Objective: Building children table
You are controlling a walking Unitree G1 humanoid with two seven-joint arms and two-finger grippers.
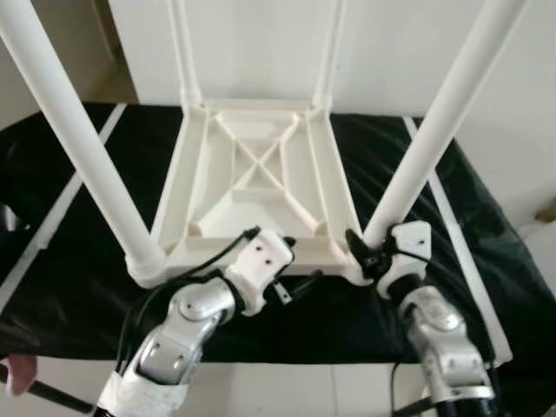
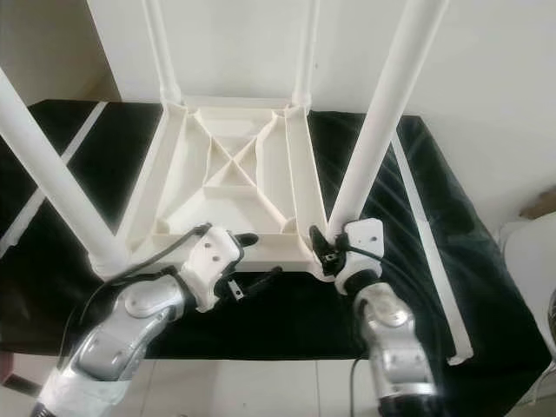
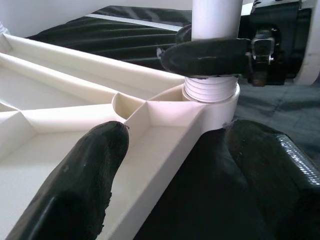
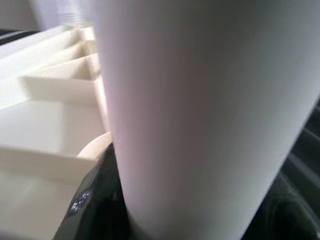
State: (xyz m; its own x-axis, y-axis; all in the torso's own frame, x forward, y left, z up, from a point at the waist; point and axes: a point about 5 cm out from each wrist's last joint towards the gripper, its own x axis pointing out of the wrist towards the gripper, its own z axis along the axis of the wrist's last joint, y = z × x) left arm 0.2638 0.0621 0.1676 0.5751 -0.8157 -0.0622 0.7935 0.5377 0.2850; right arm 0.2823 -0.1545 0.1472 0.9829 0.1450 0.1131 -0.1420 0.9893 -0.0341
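The white plastic children's table (image 1: 261,174) lies upside down on a black cloth, its ribbed underside facing up. All its legs stand up from the corners. The near right leg (image 1: 434,130) rises from a threaded collar (image 3: 210,90). My right gripper (image 1: 372,252) is shut on that leg just above the collar; one of its fingers (image 3: 210,55) wraps the leg (image 4: 200,115). My left gripper (image 1: 297,261) is open and straddles the table's near rim (image 3: 165,150), one finger inside the frame and one outside over the cloth.
The black cloth (image 1: 486,226) covers a low surface with white strips (image 2: 426,243) along both sides. The near left leg (image 1: 78,148) slants up beside my left arm. A white wall stands behind; pale floor lies at the front edge.
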